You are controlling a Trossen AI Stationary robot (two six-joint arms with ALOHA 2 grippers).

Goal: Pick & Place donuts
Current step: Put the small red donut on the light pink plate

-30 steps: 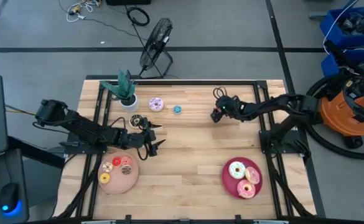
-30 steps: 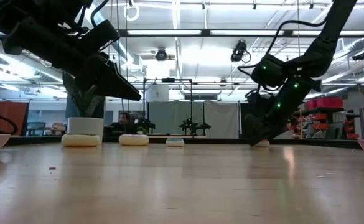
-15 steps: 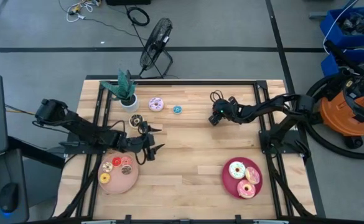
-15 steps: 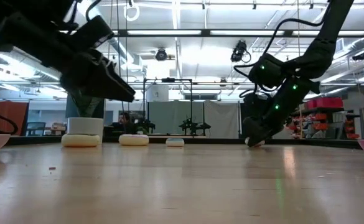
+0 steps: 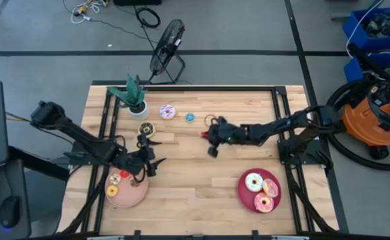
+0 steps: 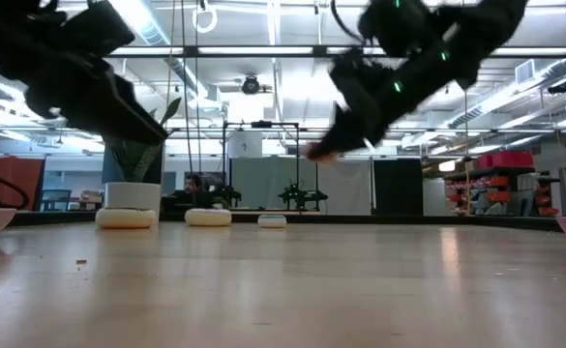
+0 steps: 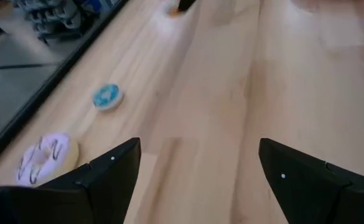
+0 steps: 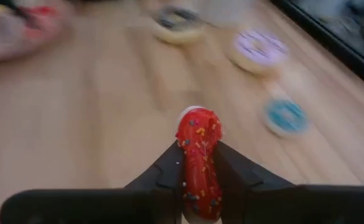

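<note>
Three donuts on the crimson plate [image 5: 247,193], several on the pink plate [image 5: 123,197]; right claw [image 8: 199,168] clamping a red sprinkled donut [image 8: 198,158], left claw [image 7: 197,165] wide; three left on the counter [image 5: 195,180].

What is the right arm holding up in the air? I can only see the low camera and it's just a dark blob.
Observer: The right gripper is shut on a red donut with coloured sprinkles, held on edge between the fingers.
Operator: Where is it over the table?
Observer: In the high view the right gripper is near the middle, nearer the room than the crimson plate.
Operator: What is the other arm doing?
Observer: The left gripper is open and empty, at the edge of the pink plate.
Operator: What are those three lumps far off?
Observer: Donuts: a chocolate one, a purple one and a tiny blue one.
</note>
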